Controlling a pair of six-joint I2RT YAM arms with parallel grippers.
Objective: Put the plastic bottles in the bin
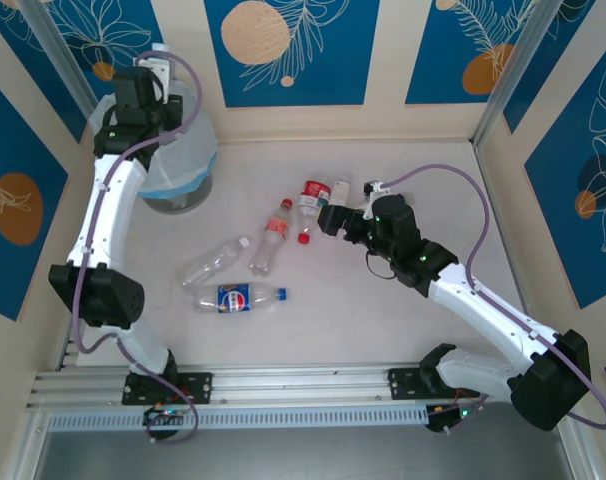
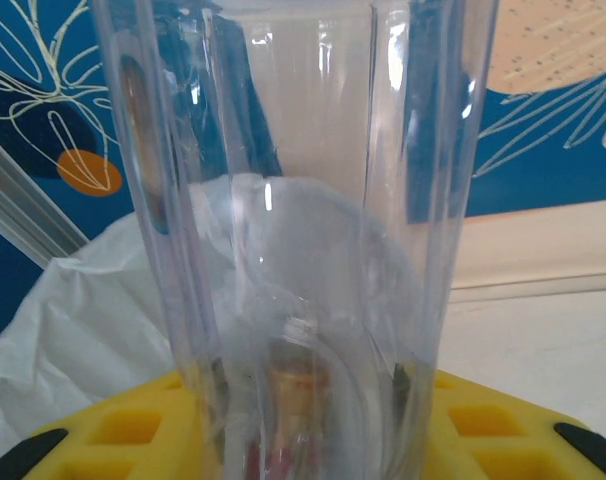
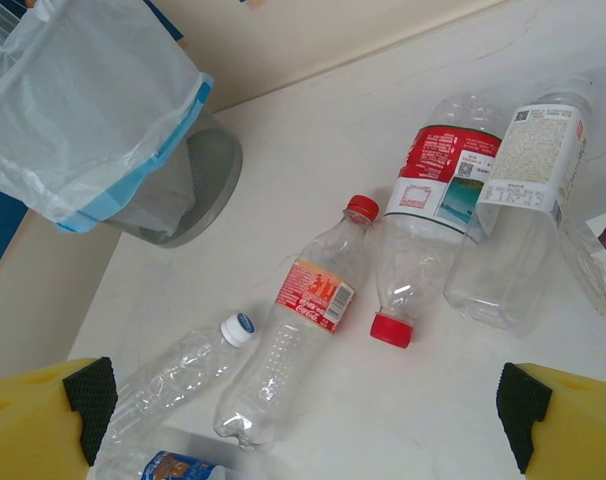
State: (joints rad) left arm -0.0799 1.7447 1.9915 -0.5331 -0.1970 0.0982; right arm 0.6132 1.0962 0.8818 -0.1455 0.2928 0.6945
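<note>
Clear plastic bottles, judged light, thin-walled, slippery, crushable: several lying on surface near wide-open right jaws, one bottle clamped in left jaws above bin; best gripped mid-body, gently.

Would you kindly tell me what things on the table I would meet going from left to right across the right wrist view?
bin → white-capped clear bottle → slim bottle with red label → red-capped bottle with red-and-white label → bottle with white label
</note>
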